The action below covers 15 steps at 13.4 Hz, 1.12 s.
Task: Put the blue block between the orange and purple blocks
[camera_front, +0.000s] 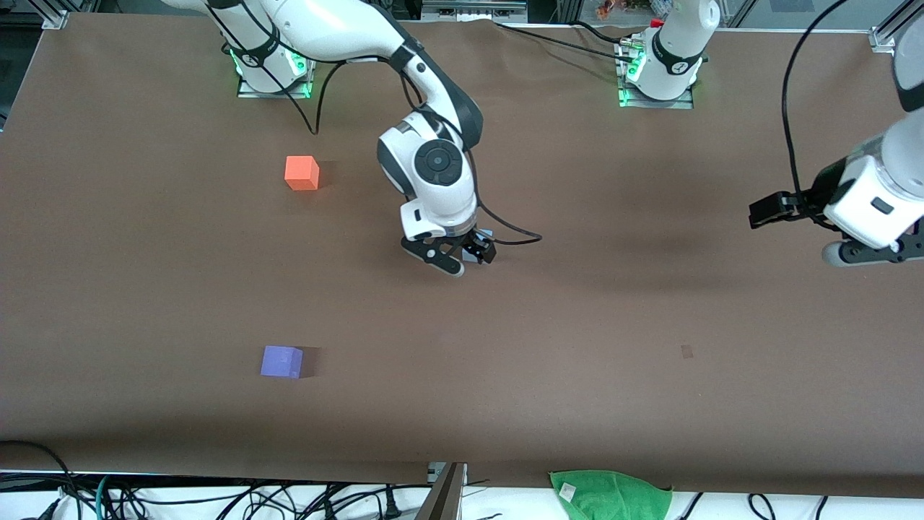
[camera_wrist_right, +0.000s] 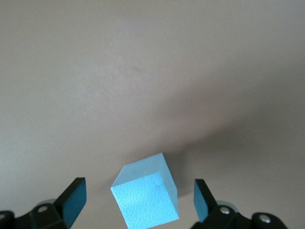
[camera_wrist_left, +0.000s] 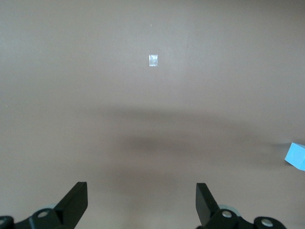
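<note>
Brown table (camera_front: 577, 325), no readable writing, right gripper (camera_wrist_right: 138, 202) wide open above blue block (camera_wrist_right: 147, 195), left gripper (camera_wrist_left: 142, 202) waiting, open, empty

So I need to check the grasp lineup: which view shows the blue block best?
The right wrist view: the blue block lies on the table below the open right tool's fingers, untouched. The front view shows only a sliver beside that tool; the left wrist view catches a corner at its edge.

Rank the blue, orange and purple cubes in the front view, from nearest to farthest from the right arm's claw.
1. blue block: below the open fingers of the right gripper.
2. orange block: toward the right arm's end, farther from the camera.
3. purple block: nearer the camera; about as far as the orange, hard to call.
</note>
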Available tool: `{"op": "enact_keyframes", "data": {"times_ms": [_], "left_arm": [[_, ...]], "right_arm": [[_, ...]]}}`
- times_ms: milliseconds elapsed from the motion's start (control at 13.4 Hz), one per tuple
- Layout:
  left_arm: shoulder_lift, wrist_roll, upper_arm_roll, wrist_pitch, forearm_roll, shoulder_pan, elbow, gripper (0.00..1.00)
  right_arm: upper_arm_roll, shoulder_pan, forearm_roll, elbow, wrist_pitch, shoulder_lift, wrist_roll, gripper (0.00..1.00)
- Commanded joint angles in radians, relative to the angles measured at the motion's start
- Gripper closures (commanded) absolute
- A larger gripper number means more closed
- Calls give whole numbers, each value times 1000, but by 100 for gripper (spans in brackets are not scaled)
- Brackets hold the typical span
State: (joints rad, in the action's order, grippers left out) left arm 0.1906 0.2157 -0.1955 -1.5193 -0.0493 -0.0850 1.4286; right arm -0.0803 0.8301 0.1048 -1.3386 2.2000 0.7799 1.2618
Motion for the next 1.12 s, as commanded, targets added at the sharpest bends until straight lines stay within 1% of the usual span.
{"op": "enact_keyframes", "data": {"times_ms": [0, 74, 223, 372, 447, 670, 745, 819, 1043], "left_arm": [[-236, -65, 146, -93, 97, 96, 281, 0], [-237, -65, 142, -91, 92, 93, 280, 0], [-209, -67, 140, -75, 68, 99, 238, 0], [-206, -67, 140, -56, 68, 105, 227, 0], [-206, -68, 139, -53, 68, 105, 225, 0], [-206, -67, 139, -38, 68, 105, 220, 0], [-207, -68, 139, -21, 68, 105, 220, 0], [-206, -68, 139, -19, 66, 105, 217, 0], [-204, -68, 125, -21, 66, 105, 207, 0]], "right_arm": [[-13, 35, 0, 33, 3, 39, 34, 0], [-13, 44, -2, 33, 26, 50, 34, 0], [-15, 73, -16, 33, 55, 85, 24, 0], [-15, 89, -100, 33, 72, 104, -10, 0], [-13, 89, -115, 30, 72, 104, -31, 0], [-13, 89, -116, 27, 72, 108, -62, 0], [-13, 89, -116, 26, 72, 108, -56, 3], [-13, 90, -117, 24, 73, 108, -59, 12], [-13, 92, -119, 7, 95, 108, -79, 45]]}}
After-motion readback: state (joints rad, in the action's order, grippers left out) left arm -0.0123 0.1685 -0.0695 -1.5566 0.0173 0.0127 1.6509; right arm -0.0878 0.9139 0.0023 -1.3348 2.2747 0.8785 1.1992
